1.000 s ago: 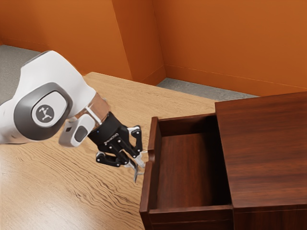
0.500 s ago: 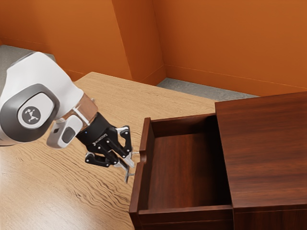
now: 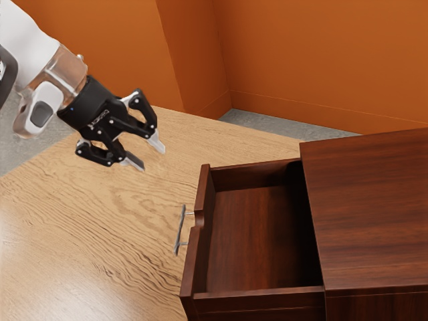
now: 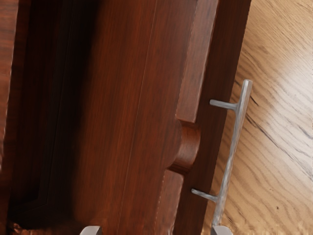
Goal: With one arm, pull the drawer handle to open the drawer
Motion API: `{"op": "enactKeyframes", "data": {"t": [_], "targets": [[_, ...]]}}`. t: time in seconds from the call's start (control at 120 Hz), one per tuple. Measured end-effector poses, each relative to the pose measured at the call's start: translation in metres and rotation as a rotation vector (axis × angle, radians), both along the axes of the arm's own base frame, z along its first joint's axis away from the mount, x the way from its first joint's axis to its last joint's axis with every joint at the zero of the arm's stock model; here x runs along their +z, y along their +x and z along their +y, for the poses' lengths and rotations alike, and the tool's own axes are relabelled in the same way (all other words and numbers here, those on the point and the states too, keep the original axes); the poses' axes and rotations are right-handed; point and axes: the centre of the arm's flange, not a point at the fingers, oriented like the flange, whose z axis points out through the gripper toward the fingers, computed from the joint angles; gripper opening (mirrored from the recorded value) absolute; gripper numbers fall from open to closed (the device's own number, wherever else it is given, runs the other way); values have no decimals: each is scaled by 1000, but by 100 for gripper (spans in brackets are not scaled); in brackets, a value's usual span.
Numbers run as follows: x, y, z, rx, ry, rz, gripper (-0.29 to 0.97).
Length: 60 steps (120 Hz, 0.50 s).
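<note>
Drawer [image 3: 254, 234] standing open, gripper [image 3: 150, 157] open and empty above the table [image 3: 80, 254], well apart from the metal handle [image 3: 180, 231]

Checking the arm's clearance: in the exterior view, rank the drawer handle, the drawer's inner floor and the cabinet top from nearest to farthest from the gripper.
From the open gripper, above the table:
1. Drawer handle, below it, on the drawer's front.
2. Drawer's inner floor, further toward the exterior view's right.
3. Cabinet top, at that view's far right.
</note>
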Motion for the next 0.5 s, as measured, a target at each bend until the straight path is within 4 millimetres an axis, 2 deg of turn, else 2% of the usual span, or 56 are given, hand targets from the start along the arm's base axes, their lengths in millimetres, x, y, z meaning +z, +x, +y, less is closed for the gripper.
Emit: {"op": "enactKeyframes", "data": {"t": [0.042, 0.15, 0.2, 0.242, 0.292, 0.5], "targets": [[11, 16, -1, 17, 45, 27, 31], [22, 60, 0, 96, 143, 126, 46], [12, 83, 3, 156, 172, 204, 51], [3, 93, 7, 213, 184, 268, 54], [-5, 96, 11, 282, 200, 332, 57], [-8, 83, 22, 552, 194, 463, 64]]}}
